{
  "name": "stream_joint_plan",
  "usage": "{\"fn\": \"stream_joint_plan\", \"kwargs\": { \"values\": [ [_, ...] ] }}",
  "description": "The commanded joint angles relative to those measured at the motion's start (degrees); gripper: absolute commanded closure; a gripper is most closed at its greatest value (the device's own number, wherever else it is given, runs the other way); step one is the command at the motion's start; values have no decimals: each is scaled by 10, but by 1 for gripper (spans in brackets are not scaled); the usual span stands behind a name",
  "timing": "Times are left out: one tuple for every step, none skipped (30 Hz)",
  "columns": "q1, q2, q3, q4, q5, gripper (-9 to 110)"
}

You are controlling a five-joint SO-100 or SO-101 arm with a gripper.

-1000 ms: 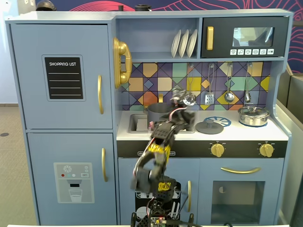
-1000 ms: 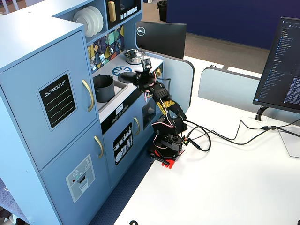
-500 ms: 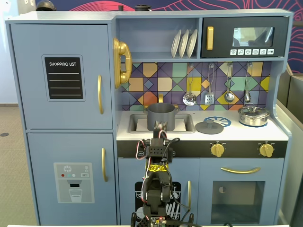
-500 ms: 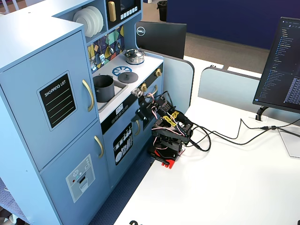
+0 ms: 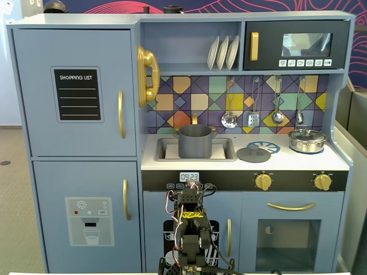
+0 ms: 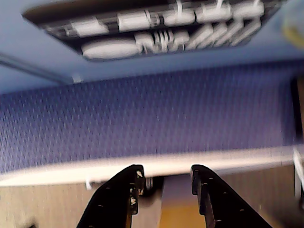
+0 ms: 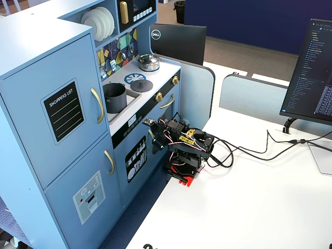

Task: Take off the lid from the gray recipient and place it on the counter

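The gripper (image 6: 164, 178) points down with its two black fingers (image 6: 122, 190) spread apart and holding nothing. Beyond the fingertips in the wrist view lie a white table edge (image 6: 142, 166) and blue carpet (image 6: 152, 114). The folded arm (image 7: 185, 148) sits low, in front of the toy kitchen door (image 5: 172, 229). Well above the fingers, the lid (image 5: 253, 153) lies flat on the counter (image 5: 338, 160), overlapping the blue burner ring (image 5: 269, 146). The gray pot (image 5: 195, 141) stands open in the sink (image 5: 229, 153), just left of the lid. A silver pot (image 5: 307, 140) stands farther right.
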State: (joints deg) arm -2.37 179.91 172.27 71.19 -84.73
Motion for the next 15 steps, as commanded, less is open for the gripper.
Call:
{"fn": "stream_joint_plan", "kwargs": {
  "values": [
    [5,19,-3,108,16,98],
    [5,22,-3,129,21,97],
    [10,22,-3,151,15,97],
    [14,22,-3,159,17,97],
    [16,22,-3,158,19,97],
    [20,22,-3,159,14,97],
    [22,22,-3,161,0,96],
    [23,22,-3,163,-18,96],
    [23,22,-3,164,-23,96],
    [25,22,-3,164,-23,96],
    [26,22,-3,164,-21,96],
    [27,22,-3,164,-19,96],
    [27,22,-3,164,-19,95],
    [27,22,-3,164,-19,95],
    [27,22,-3,164,-19,95]
  ]
}}
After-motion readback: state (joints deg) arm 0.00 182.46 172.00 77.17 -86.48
